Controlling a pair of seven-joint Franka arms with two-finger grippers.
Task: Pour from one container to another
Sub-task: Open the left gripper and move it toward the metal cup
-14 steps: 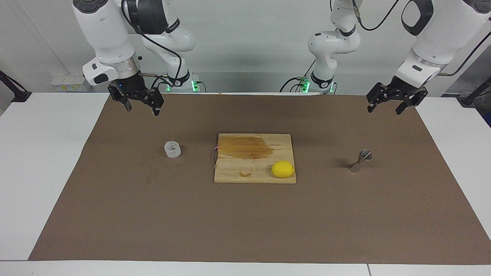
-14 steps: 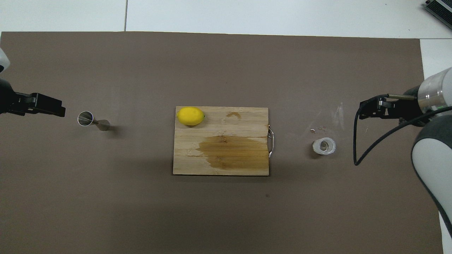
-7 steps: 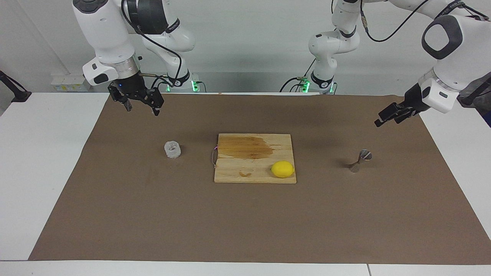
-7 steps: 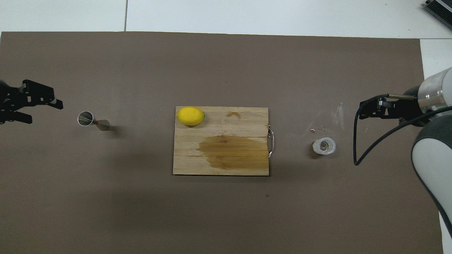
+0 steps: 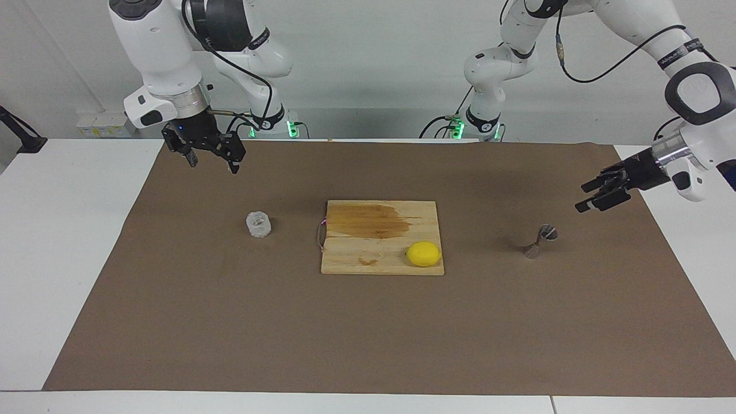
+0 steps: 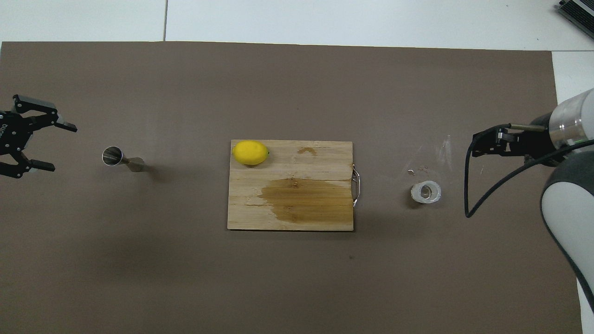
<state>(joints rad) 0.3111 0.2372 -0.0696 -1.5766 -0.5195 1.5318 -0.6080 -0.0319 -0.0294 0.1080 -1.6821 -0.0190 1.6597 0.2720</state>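
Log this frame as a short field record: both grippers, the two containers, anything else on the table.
left gripper: open, empty, in the air beside the jigger
right gripper: open, empty, waiting above the mat, apart from the cup
jigger: upright on the mat, toward the left arm's end
cup: upright on the mat, toward the right arm's end
board: mid-table, stained, lemon on it
pouring: not begun

Left gripper (image 5: 585, 196) raised over the left arm's end of the brown mat, turned sideways, fingers spread wide and holding nothing. Right gripper (image 5: 213, 161) hanging over the mat's near edge at the right arm's end, pointing down, fingers apart, empty, waiting.
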